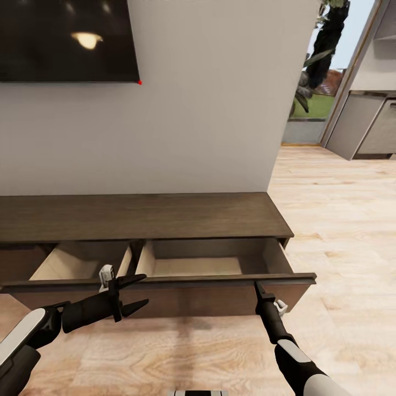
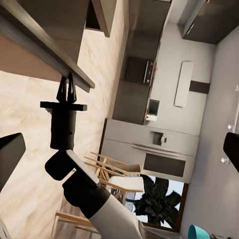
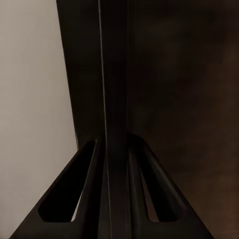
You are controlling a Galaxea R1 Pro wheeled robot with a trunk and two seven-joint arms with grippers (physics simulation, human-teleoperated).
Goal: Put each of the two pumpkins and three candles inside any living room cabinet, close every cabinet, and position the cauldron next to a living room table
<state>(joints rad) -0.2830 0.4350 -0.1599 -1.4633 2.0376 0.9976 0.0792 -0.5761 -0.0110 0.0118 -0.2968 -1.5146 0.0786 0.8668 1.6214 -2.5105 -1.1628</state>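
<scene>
Two end effectors: the right end effector (image 1: 257, 285) pinches the cabinet (image 1: 165, 215)'s open drawer front (image 1: 220, 279); the left end effector (image 1: 140, 290), beside it, gapes empty.

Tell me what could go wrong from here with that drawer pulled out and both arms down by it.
The right gripper seems pinched on the top edge of the open drawer front; pushing at an angle could let it slip off. The left gripper hangs open just in front of that panel, so it might get bumped or scrape the wood as the drawer moves. Both drawer compartments look bare, so closing now may shut the cabinet before anything is stored.
</scene>
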